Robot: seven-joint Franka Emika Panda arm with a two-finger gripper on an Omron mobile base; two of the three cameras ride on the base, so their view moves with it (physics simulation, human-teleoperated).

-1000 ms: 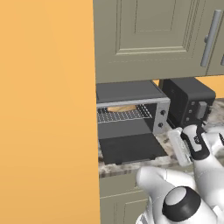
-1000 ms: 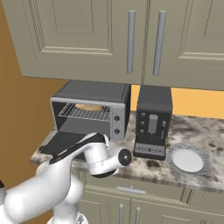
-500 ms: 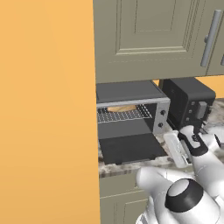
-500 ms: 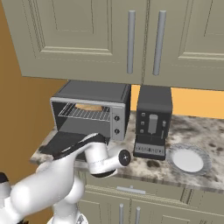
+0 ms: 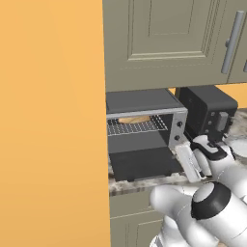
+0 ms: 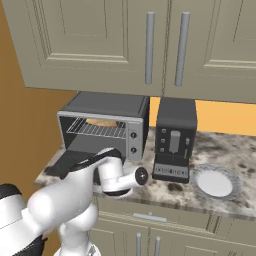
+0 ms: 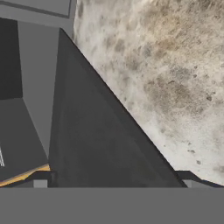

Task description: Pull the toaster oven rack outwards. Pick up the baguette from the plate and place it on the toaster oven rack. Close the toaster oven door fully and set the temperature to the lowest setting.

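Note:
The toaster oven [image 5: 144, 103] [image 6: 107, 107] stands on the counter. Its dark door [image 5: 142, 164] [image 6: 67, 162] [image 7: 100, 140] is folded down flat. Inside, the silver rack [image 5: 137, 127] [image 6: 97, 130] carries the tan baguette [image 5: 134, 119] [image 6: 101, 122]. My gripper [image 5: 185, 164] [image 7: 116, 180] hovers over the door's right front corner. It is open, its fingertips [image 7: 41, 178] wide apart, and it holds nothing. The round pale plate [image 6: 216, 181] lies bare at the right.
A tall black appliance [image 5: 207, 111] [image 6: 175, 137] stands just right of the oven. Wall cabinets [image 6: 150, 45] hang above, and an orange wall panel [image 5: 50, 125] closes off the left side. Speckled marble counter [image 7: 166, 65] [image 6: 235, 155] stretches right of the door.
My hand has slid left, from beside the black appliance to the open door's right edge. The oven, the baguette and the plate have stayed put.

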